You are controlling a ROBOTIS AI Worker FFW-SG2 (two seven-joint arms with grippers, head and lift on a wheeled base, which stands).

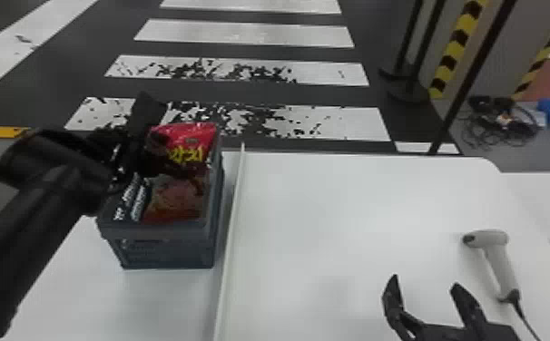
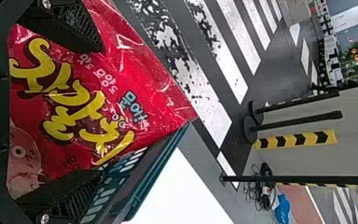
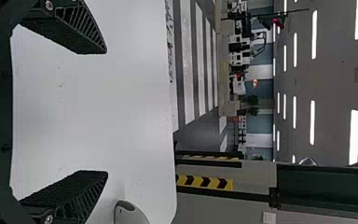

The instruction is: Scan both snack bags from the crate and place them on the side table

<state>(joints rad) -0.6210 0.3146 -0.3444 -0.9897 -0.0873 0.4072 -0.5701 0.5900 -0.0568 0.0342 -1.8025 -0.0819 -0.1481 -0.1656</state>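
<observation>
Where the left gripper hangs at the crate's far end, its two fingers stand wide apart and are not clamped on anything, as far as can be seen. Straight ahead of its palm lies the red snack bag, upright, its printed face spread across the gap and its crimped top edge running slantwise from one finger's side toward the other's. The coming move turns on that slant: the fingers probably need to line up with the bag's thin edges before they close, or the film may fold or slip. Whether they touch it yet, I can't tell.

Nearer the robot than that gripper, inside the same crate, sits a brownish-orange bag, with dark packets beside it on the robot's left. To the gripper's right, past the crate wall, a pale divider runs along the table.

Well off to the right, the right gripper waits over the table with its fingers spread and nothing between them; the scanner lies just beyond it, on its right. The left arm is clearly the nearer one for the red bag
</observation>
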